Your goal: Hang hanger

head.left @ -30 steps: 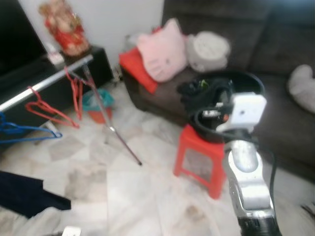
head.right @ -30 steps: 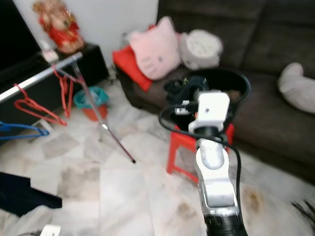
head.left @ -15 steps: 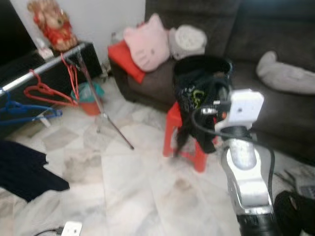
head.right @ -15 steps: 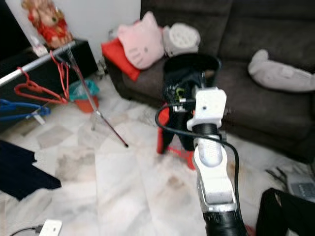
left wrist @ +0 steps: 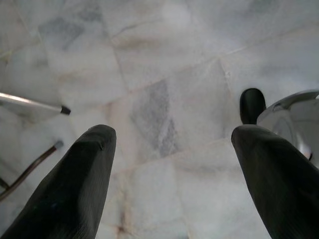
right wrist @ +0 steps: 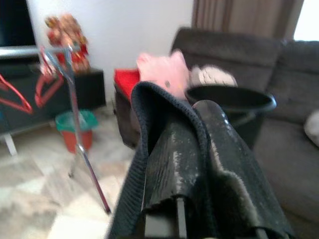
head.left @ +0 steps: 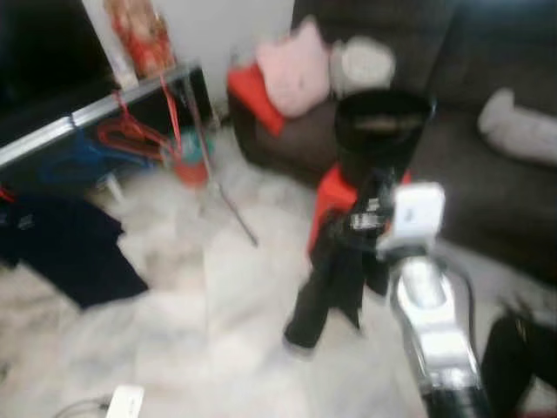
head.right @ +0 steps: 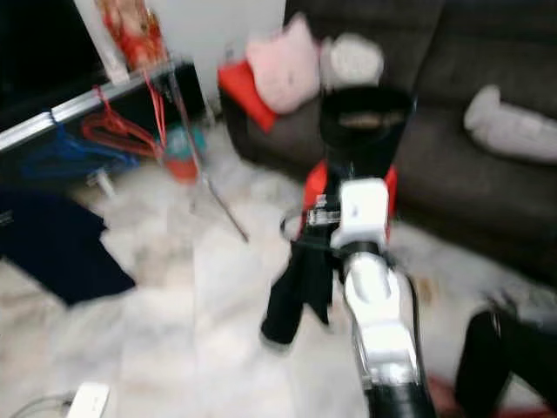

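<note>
Right tool point(head.right: 324, 228) grips black garment point(head.right: 296, 292) above floor point(head.right: 174, 287).

A dark grey fabric sofa point(head.left: 487, 78) is standing on pale marble floor tiles point(head.left: 174, 322), backing against a curtained window point(head.left: 235, 26).

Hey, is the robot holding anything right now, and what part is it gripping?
Yes. The right pincer is shut on a dark garment, pinching a fold near its upper edge. The left pincer is open over bare floor.
</note>
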Controlling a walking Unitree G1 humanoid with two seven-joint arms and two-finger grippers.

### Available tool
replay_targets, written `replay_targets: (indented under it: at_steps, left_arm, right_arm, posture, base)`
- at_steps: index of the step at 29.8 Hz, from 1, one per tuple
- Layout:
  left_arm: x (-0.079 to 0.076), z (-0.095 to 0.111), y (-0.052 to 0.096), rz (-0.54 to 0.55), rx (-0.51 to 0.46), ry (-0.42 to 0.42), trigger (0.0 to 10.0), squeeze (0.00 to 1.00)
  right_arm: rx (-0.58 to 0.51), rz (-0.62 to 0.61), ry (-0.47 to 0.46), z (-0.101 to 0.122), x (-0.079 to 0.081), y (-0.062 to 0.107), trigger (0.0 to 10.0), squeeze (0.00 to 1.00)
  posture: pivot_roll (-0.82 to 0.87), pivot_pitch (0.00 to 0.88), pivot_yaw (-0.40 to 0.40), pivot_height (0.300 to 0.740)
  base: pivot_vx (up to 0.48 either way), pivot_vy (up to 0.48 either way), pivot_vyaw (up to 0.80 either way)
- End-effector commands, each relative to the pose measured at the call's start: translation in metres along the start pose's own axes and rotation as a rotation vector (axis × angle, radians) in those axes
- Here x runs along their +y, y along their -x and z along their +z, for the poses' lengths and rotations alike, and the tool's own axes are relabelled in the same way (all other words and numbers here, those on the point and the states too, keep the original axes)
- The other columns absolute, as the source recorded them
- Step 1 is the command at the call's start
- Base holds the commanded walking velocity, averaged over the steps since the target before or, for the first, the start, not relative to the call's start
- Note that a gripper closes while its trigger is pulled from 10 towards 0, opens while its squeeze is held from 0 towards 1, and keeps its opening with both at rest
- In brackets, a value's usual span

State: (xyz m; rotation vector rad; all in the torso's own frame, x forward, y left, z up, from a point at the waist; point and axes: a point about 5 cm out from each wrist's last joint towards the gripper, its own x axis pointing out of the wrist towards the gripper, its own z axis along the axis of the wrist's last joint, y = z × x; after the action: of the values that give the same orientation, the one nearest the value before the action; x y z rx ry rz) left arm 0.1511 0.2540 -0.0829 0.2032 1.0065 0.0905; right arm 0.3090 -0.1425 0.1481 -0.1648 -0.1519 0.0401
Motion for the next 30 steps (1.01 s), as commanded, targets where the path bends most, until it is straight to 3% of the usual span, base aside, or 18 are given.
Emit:
replay_targets:
  at_steps: [1, 6, 11, 13, 23, 30]
  left_arm:
    - [0.003, 0.002, 0.0, 0.0, -0.007, 0.003, 10.0, 0.0]
    - [0.002, 0.004, -0.001, -0.005, -0.012, 0.006, 10.0, 0.0]
    - [0.0, 0.004, -0.001, -0.004, -0.01, 0.012, 10.0, 0.0]
    - [-0.002, 0.004, -0.001, -0.006, -0.013, 0.016, 10.0, 0.0]
    - [-0.001, 0.004, 0.0, -0.004, -0.034, 0.025, 10.0, 0.0]
    - [0.0, 0.004, 0.0, -0.003, -0.036, 0.024, 10.0, 0.0]
  right_arm:
    - [0.049, -0.058, 0.027, -0.012, -0.018, -0.001, 10.0, 0.0]
    - [0.218, -0.18, -0.042, -0.057, -0.055, 0.011, 10.0, 0.0]
    - [0.425, -0.223, -0.028, -0.096, -0.08, 0.027, 10.0, 0.0]
    - [0.459, -0.201, -0.008, -0.101, -0.081, 0.028, 10.0, 0.0]
    - [0.394, -0.104, -0.017, -0.094, -0.069, 0.012, 10.0, 0.0]
    - [0.397, -0.084, -0.004, -0.096, -0.067, 0.011, 10.0, 0.0]
  posture:
    - [-0.05, 0.0, 0.071, 0.74]
    - [-0.05, 0.0, 0.066, 0.74]
    - [-0.04, 0.0, 0.058, 0.74]
    - [-0.04, 0.0, 0.058, 0.74]
    - [-0.04, 0.0, 0.054, 0.74]
    - [-0.04, 0.0, 0.049, 0.74]
  base:
    - [0.0, 0.0, 0.0]
    - [0.0, 0.0, 0.0]
    - [0.0, 0.0, 0.0]
    - [0.0, 0.0, 0.0]
    - [0.0, 0.0, 0.0]
    - [0.0, 0.0, 0.0]
